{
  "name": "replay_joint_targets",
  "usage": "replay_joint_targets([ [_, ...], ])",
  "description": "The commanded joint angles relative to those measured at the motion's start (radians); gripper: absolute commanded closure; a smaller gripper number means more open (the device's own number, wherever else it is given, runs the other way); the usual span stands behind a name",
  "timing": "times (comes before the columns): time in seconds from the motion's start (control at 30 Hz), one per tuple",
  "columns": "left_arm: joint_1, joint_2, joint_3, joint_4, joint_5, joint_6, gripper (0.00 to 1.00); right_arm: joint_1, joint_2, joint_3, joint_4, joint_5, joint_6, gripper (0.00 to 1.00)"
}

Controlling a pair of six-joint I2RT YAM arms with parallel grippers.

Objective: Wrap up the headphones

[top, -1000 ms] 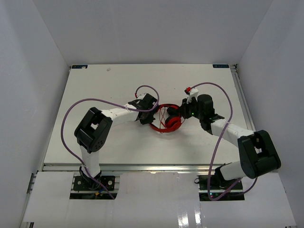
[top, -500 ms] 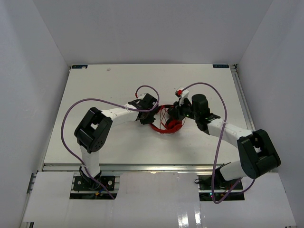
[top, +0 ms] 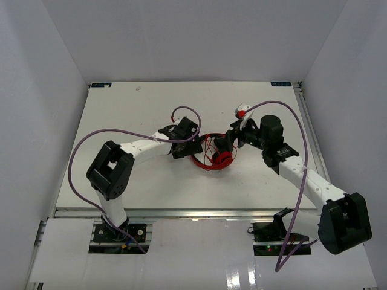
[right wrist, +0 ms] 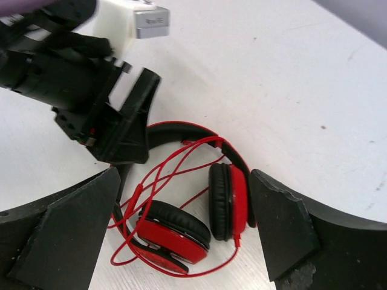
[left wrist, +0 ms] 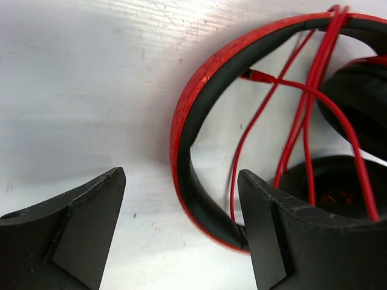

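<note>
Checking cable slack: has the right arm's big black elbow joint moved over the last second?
Yes. The black elbow joint swung nearer and rightward, now lying across the white table's near edge.

Bright, even overhead light is washing the white matte counter point(top: 133, 115), throwing only soft shadows. Glare is streaking the glossy white strip point(top: 242, 275) along the near edge. In the left wrist view the black plastic fingers point(left wrist: 78, 241) are casting a grey shadow, and the red over-ear headphones point(left wrist: 181, 127) are showing crisply; the right wrist view's upper left is blurring.
</note>
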Motion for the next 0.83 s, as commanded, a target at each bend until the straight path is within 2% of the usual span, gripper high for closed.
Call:
replay_joint_targets([
  [0.0,0.0,-0.184,-0.052,-0.002,-0.035,0.071,0.12,-0.053,-0.078,0.036,-0.107,-0.016,-0.07,0.09],
  [0.1,0.0,-0.296,-0.114,0.024,-0.031,0.142,0.09,-0.083,-0.115,0.038,-0.186,0.037,-0.052,0.1],
  [0.2,0.0,-0.432,-0.202,0.071,0.02,0.311,0.02,-0.103,-0.163,0.018,-0.253,0.095,-0.027,0.1],
  [0.4,0.001,-0.806,-0.47,0.282,0.139,0.501,0.02,-0.108,-0.286,-0.047,-0.281,0.342,0.056,0.1],
  [0.53,0.002,-1.02,-0.635,0.381,0.217,0.474,0.02,-0.112,-0.337,-0.088,-0.29,0.414,0.083,0.1],
  [0.7,0.002,-1.118,-0.761,0.422,0.291,0.395,0.02,-0.127,-0.368,-0.13,-0.269,0.375,0.069,0.1],
  [0.8,0.002,-1.13,-0.781,0.447,0.31,0.367,0.02,-0.131,-0.351,-0.142,-0.267,0.348,0.075,0.1],
])
